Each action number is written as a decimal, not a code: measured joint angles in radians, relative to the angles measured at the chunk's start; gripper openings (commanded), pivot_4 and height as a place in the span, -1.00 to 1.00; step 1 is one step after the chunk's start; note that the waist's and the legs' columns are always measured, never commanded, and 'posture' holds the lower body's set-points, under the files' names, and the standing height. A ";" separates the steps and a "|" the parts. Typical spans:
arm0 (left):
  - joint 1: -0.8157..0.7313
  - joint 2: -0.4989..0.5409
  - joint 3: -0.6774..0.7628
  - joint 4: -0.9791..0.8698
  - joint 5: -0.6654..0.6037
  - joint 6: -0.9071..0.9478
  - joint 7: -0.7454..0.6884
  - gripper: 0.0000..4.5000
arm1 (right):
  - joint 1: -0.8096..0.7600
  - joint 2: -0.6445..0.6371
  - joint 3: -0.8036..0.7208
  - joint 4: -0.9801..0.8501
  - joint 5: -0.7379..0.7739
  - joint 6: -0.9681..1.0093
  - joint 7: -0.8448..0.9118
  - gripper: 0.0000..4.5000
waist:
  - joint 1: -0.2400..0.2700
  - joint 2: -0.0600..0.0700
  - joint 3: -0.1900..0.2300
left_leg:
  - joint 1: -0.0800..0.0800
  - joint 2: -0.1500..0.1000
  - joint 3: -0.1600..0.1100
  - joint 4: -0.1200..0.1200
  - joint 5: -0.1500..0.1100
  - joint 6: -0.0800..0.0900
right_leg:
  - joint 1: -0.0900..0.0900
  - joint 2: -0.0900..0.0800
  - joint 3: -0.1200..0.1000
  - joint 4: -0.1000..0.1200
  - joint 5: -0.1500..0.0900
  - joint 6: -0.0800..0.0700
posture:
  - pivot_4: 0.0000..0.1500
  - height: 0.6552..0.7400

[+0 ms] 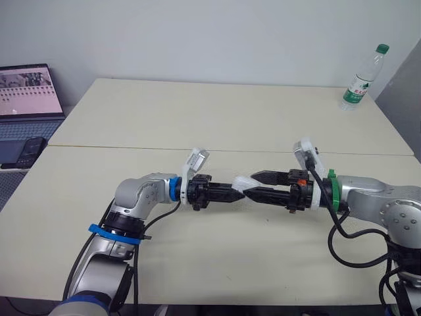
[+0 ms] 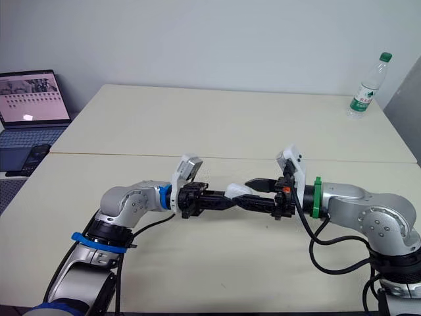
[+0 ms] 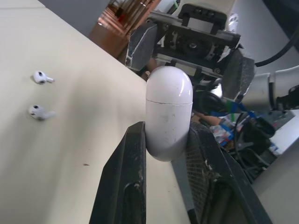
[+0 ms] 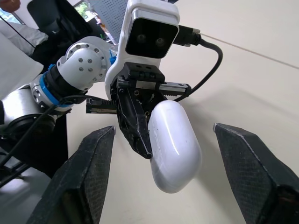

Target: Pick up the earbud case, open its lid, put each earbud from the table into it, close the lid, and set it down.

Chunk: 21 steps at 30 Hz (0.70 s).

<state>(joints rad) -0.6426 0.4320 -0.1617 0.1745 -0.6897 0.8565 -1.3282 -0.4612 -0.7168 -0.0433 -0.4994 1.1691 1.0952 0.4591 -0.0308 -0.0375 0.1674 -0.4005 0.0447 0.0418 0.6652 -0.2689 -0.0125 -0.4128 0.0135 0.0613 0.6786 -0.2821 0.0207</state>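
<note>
I have two grippers, and both are up over the desk (image 1: 197,112), close to the middle of its near half. They point at each other, tip to tip.

My left gripper (image 1: 235,189) has the one earbud case (image 1: 246,183). Its two black fingers (image 3: 124,186) are pressed on the case, one on each side of the bottom part. The case is white and smooth, like a little egg. Its round top sticks out past my fingertips toward my right gripper. The lid is down, and I can see the thin line where the lid meets the body. The case is in the air and does not touch the desk.

My right gripper (image 1: 255,184) is spread wide. Its two fingers (image 4: 88,177) stand one on each side of the round end of the case. There is a gap on both sides, so they touch nothing and hold nothing.

There are two earbuds. One earbud (image 3: 41,77) and the other earbud (image 3: 38,112) lie on the desk top, close together but not touching. Both are white. I cannot tell which edge of the desk they are near.

One bottle (image 1: 360,79) with a green cap stands upright at the far right corner of the desk. One open laptop (image 1: 26,92) sits off the desk's left edge, on something else.
</note>
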 measured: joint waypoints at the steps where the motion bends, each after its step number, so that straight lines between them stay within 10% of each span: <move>1: 0.000 -0.003 0.001 0.002 0.008 -0.016 0.004 -0.65 | -0.003 -0.005 0.000 -0.005 -0.012 0.001 -0.010 0.60 | 0.000 0.000 0.000 | 0.000 0.000 0.000 0.000 0.000 0.000 | 0.000 0.000 0.000 0.000 0.000 0.000 | 1.00 0.91; 21: 0.010 -0.015 0.011 0.033 0.041 -0.104 -0.015 -0.65 | -0.111 0.025 0.039 0.083 -0.151 0.035 -0.071 0.60 | 0.000 0.000 0.000 | 0.000 0.000 0.000 0.000 0.000 0.000 | 0.000 0.000 -0.001 0.000 0.000 0.000 | 1.00 0.91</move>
<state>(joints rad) -0.6325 0.4173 -0.1505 0.2071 -0.6483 0.7526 -1.3429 -0.5724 -0.6923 -0.0048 -0.4161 1.0178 1.1303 0.3886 -0.0307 -0.0375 0.1674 -0.4007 0.0444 0.0413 0.6654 -0.2688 -0.0125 -0.4128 0.0134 0.0607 0.6791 -0.2820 0.0205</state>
